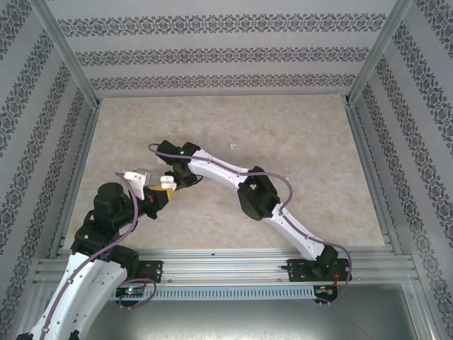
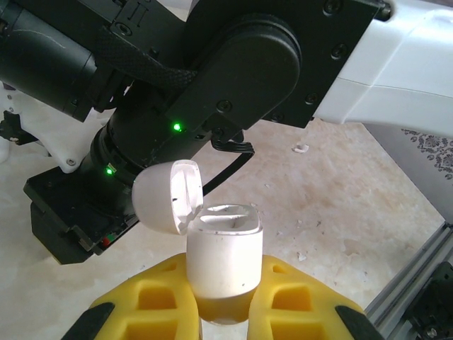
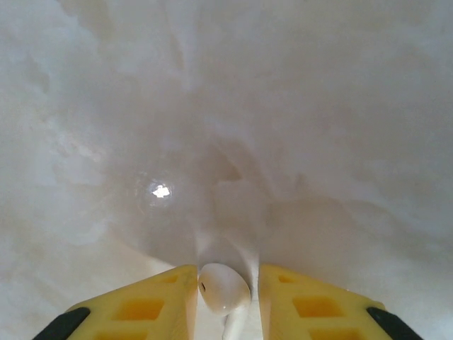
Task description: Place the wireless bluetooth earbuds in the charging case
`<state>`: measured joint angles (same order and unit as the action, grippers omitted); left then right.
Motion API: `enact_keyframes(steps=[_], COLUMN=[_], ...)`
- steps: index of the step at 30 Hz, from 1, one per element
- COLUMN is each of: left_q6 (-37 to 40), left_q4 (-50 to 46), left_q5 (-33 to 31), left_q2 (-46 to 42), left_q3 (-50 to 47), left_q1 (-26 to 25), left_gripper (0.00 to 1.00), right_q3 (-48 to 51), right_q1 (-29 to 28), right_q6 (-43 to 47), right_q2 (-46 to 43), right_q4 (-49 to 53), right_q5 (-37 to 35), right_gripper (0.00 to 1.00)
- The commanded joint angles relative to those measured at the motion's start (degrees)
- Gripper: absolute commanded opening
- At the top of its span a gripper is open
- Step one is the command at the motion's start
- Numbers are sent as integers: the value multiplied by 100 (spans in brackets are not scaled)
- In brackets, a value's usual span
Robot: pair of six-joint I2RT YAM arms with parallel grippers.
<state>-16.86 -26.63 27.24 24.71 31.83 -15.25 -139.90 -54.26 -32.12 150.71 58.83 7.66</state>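
Two-handed bit going on here, around 9 o'clock of the table (image 1: 283, 134) centre in the top view. Clamping the charging case (image 2: 223, 258) upright with the left fingers (image 2: 159, 297), squeezed tight on its lower body, with the lid (image 2: 166, 195) flipped open toward 10 o'clock. Closing the right fingers (image 3: 304, 304) around one earbud, rounded head up front, stem trailing back toward 6 o'clock in the right wrist view. Not yet sitting in the case, judging by that. Hovering the right arm (image 2: 233, 71) just past the lid, at 12 o'clock from the case in the left wrist view.

Guessing at the trick for this step: lining the stem up over a free well, coming down stem-first without bumping the lid, and holding the case dead steady. Also thinking about letting go only once seated, being so tiny, glossy, probably slippery. Spotting a small white bit (image 2: 301, 149) on the table at 1 o'clock of the case, possibly the other earbud, too small for telling.
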Motion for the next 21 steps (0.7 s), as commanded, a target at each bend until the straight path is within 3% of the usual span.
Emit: enact_keyframes(steps=[1,7,15,21], left_q6=[73,-16,-312,-747], left_q4=[0,76,568,2123], left_q5=[166,304,801,1805], left_q2=[-14,-8,101,265], left_q3=[11,-30,-216,-704], left_q1=[72,70,74,74], left_gripper=[0,0,0,0], right_q3=[-64,744,2911,4811], right_q1=[-76,-42,254,684], right_q6=[210,437,661,690], right_q2=[85,-441,-1675,-2893], right_q4=[377,389,-82,-720], right_q5=[-227,-573,-773,-779], right_gripper=[27,24,20,18])
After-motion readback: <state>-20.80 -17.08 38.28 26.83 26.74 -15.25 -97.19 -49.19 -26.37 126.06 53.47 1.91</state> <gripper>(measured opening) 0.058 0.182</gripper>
